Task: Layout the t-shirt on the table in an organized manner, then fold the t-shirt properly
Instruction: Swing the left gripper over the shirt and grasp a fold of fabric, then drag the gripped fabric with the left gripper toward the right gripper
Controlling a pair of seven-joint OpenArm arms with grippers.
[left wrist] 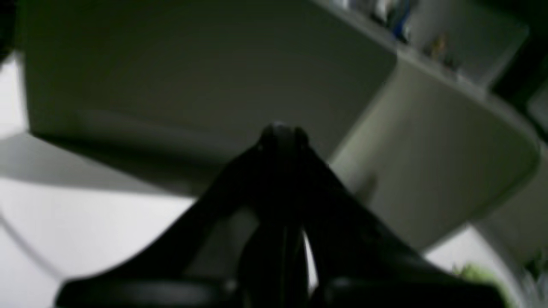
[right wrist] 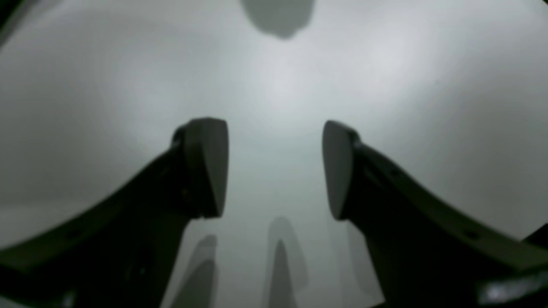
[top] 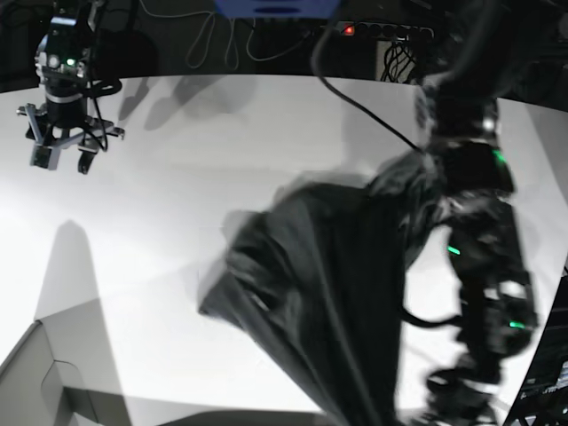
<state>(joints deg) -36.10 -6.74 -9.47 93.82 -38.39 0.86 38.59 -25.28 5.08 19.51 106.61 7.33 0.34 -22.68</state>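
The dark grey t-shirt [top: 328,293] hangs in a long bunched drape over the right half of the white table [top: 177,177], blurred by motion. Its upper end rises to my left gripper at the near edge, and its lower end trails back down to the table. In the left wrist view my left gripper [left wrist: 280,134] has its dark fingers pressed together; the cloth itself is not distinct there. My right gripper [top: 60,160] hovers at the far left of the table, well away from the shirt. Its pads [right wrist: 209,167] stand wide apart over bare table [right wrist: 274,85], nothing between them.
A grey box corner [top: 35,382] sits at the near left. Cables and a power strip [top: 382,31] run along the back edge. The left wrist view shows a large grey panel with a rounded corner [left wrist: 214,64] and a shelf of small items [left wrist: 402,21].
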